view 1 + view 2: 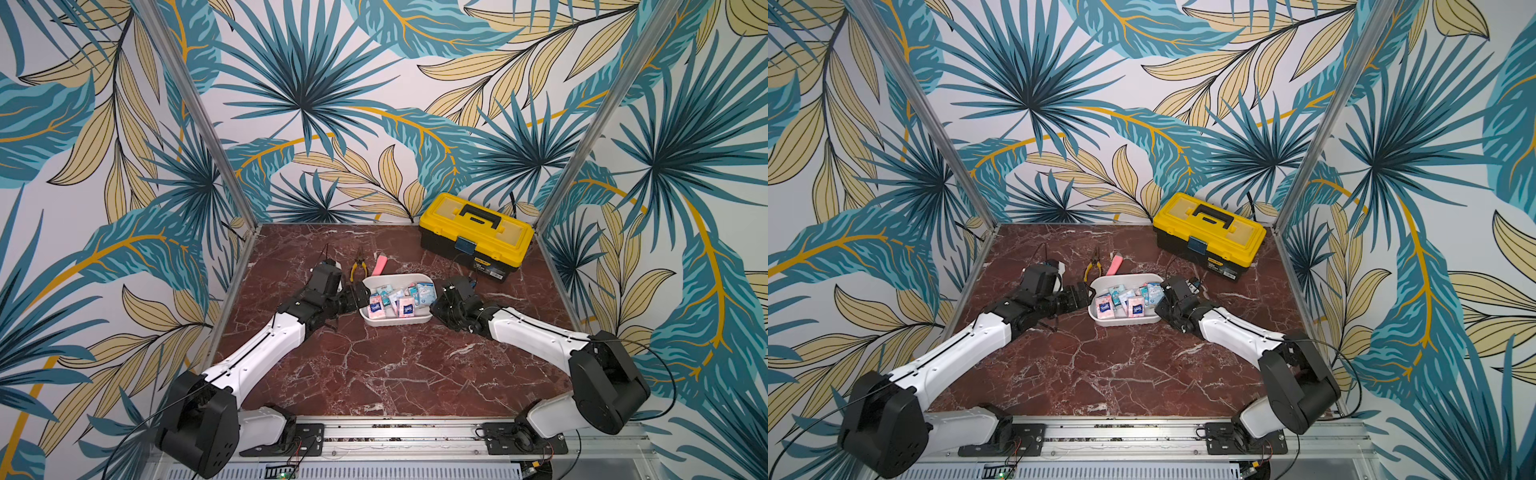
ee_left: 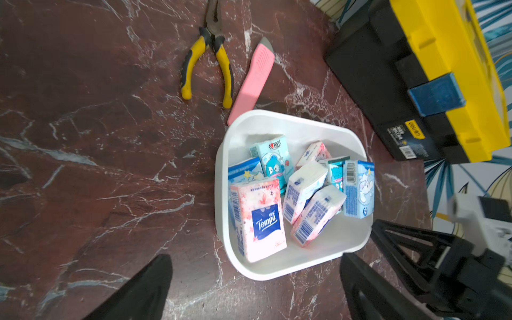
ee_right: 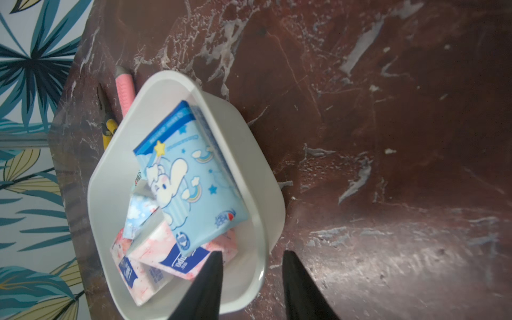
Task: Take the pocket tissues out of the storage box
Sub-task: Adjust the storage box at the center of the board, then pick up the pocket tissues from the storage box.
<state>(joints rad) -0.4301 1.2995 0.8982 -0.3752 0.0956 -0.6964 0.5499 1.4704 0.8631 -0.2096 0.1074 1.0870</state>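
Right pincer [image 3: 252, 253] (parted) astride storage box [image 3: 273, 194]

The near half of the table [image 1: 374, 374] is bare. The storage box [image 1: 395, 321] is flanked at its ends by the left gripper [image 2: 256, 256] and the right gripper [image 3: 252, 253], whose fingers [image 3: 207, 282] straddle its wall. Pliers [image 1: 358, 269] and a pink bar [image 1: 379, 266] lie just beside its far rim; the toolbox [image 1: 476, 239] fills the far right corner.

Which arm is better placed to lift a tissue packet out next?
Probably left: the left gripper has its jaws wide open, the pink Tempo packet just ahead between them. The right gripper has jaws only partly open, straddling the storage box wall.
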